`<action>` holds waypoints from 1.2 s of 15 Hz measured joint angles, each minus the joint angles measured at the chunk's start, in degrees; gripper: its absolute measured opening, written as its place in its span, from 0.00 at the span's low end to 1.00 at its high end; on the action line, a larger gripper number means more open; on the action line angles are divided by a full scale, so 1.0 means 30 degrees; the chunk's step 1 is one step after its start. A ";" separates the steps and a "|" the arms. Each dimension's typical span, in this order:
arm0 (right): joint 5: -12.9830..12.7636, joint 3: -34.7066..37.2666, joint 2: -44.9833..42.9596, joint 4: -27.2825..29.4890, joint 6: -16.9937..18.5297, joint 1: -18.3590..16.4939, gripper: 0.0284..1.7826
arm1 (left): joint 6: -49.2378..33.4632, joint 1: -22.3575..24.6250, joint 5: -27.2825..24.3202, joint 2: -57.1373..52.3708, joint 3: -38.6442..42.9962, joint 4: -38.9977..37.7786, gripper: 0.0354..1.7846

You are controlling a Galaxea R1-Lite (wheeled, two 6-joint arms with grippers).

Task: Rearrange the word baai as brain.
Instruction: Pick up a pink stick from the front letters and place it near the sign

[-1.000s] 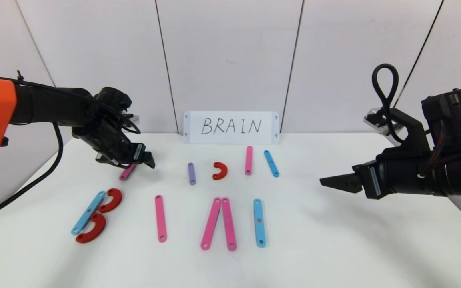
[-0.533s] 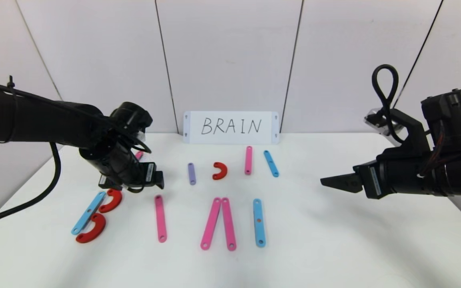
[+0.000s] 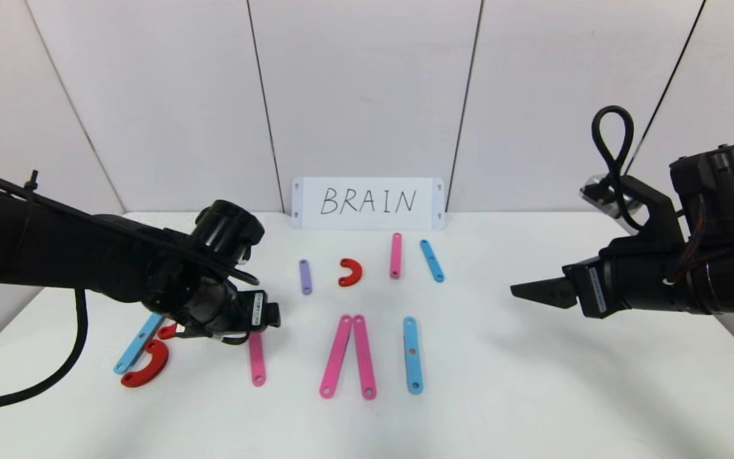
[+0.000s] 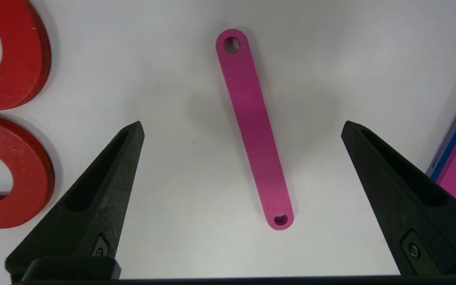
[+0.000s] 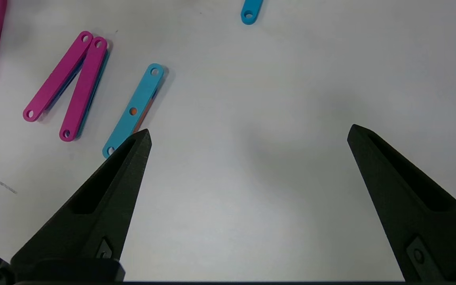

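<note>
Left gripper (image 4: pixel 242 124): mine to drive, black tapered fingers spread wide, nothing held, hovering low over the white tabletop (image 3: pixel 532 395) at the front left of the layout.

Long flat magenta plastic strip with a hole at each end (image 4: pixel 254 128): lies flat between the two fingers, slightly slanted to them, touching neither. In the head view its far end is hidden under the wrist. I judge this the piece to be picked or nudged next.

Two red plastic half-ring curves (image 4: pixel 10 118): just beside one finger, set against a long light-blue holed strip (image 3: pixel 134 347) to form the B.

Pair of long pink strips meeting in a peak (image 3: pixel 348 357): the A, near the middle front. Single blue strip (image 3: pixel 412 354) beside it: the I.

Spare row behind: short purple strip (image 3: pixel 304 276), small red half-ring (image 3: pixel 350 272), pink strip (image 3: pixel 395 255), blue strip (image 3: pixel 432 260), before the white card lettered BRAIN (image 3: pixel 367 202).

Right gripper (image 5: pixel 247 138): fingers wide apart, holding nothing, parked above bare table at the right.

Risks, my judgement: the strip is thin and flat, so closing may slide it or skate over it; the slant could pivot it; the finger nearest the red curves could knock the B apart on descent.
</note>
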 joint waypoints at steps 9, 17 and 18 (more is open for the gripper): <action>0.0000 0.0065 0.0138 -0.0122 -0.0008 -0.0020 0.97 | -0.0410 -0.0256 -0.0061 0.0414 0.1065 -0.0687 0.98; 0.0000 0.0284 0.0138 -0.0532 -0.0016 -0.0057 0.97 | -0.0419 -0.0414 -0.0008 0.1020 0.0918 -0.0695 0.92; -0.0004 0.0289 0.0138 -0.0532 -0.0016 -0.0049 0.97 | -0.0423 -0.0414 -0.0008 0.1028 0.0918 -0.0695 0.88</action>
